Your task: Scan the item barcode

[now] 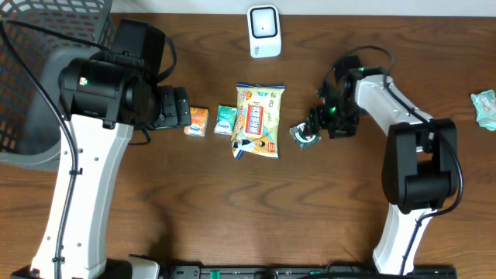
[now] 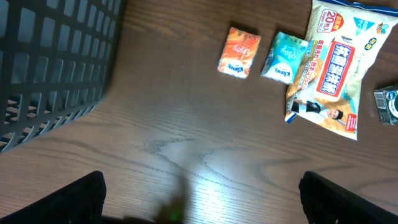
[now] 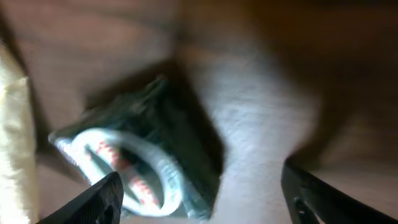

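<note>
Starting at the far-left corner of the tabletop, the mesh basket (image 1: 29, 74) sits out of the way, presumably for finished items. My left gripper (image 2: 199, 202) hangs just to its right with its fingers spread as wide as they go and nothing between them, parked high over bare wood so the middle stays free.

Next comes a row across the centre of the tabletop: an orange packet (image 1: 198, 122), a teal packet (image 1: 225, 119) just beside it, then a big yellow snack bag (image 1: 259, 121) whose edge touches the teal one.

Right of the bag lies a small dark green packet (image 1: 303, 133), which I take to be the item to scan. It rests flat on the wood, just off the bag's right side. My right gripper (image 3: 199, 193) is directly above it, fingers apart, the left one over the packet and the right one over bare wood, and not pinching it. The wrist view is blurred, so I cannot tell whether a pad touches it.

The scanner (image 1: 263, 32) stands at the far edge, well apart from the packet. Another teal packet (image 1: 485, 108) waits at the right edge.
</note>
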{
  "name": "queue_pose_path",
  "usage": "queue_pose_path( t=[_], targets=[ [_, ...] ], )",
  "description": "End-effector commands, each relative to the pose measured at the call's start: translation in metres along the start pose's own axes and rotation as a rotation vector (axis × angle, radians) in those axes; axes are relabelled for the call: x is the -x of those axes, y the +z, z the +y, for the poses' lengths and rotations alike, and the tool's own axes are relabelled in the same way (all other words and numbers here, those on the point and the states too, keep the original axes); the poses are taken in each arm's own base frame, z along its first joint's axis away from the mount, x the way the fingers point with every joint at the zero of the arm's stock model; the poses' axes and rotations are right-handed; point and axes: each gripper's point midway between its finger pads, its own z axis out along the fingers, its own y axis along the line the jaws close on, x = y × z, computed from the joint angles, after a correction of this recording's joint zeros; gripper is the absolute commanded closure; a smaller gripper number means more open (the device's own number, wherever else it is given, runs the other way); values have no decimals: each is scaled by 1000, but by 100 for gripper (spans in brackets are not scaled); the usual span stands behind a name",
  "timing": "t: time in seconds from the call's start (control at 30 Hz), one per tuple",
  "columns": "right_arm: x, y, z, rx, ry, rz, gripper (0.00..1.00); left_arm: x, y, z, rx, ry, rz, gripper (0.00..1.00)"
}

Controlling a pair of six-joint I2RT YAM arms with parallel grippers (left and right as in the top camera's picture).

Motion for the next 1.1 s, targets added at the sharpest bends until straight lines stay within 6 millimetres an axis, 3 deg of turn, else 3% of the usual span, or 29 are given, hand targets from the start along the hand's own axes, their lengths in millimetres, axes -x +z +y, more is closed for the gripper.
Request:
queue_pose_path(
  t=[0.0,0.13,0.4,0.57,0.67,0.83,0.93,1.0,1.07],
  targets=[
    [-8,6,12,32,-2,23,30,-1,1,1,7,-4,5,2],
    [-10,-2,14,28,95,40,34,-1,1,1,7,-4,5,2],
    [-13,-43,23,19,200,88,39,-1,1,1,7,-3,6,2],
    [-17,-35,26,8,224,100,43,-1,1,1,7,-4,5,2],
    [-25,-29,26,-5,333,126,42,-1,1,1,7,-3,6,2],
    [-16,-19,26,-7,653,85,30,-1,1,1,7,-4,5,2],
    [-3,-14,30,16,696,34,28,-1,1,1,7,-4,5,2],
    [3,-10,34,30,677,7,13,-1,1,1,7,-3,6,2],
    [4,-5,34,12,692,-9,10,-1,1,1,7,-4,5,2]
  ],
)
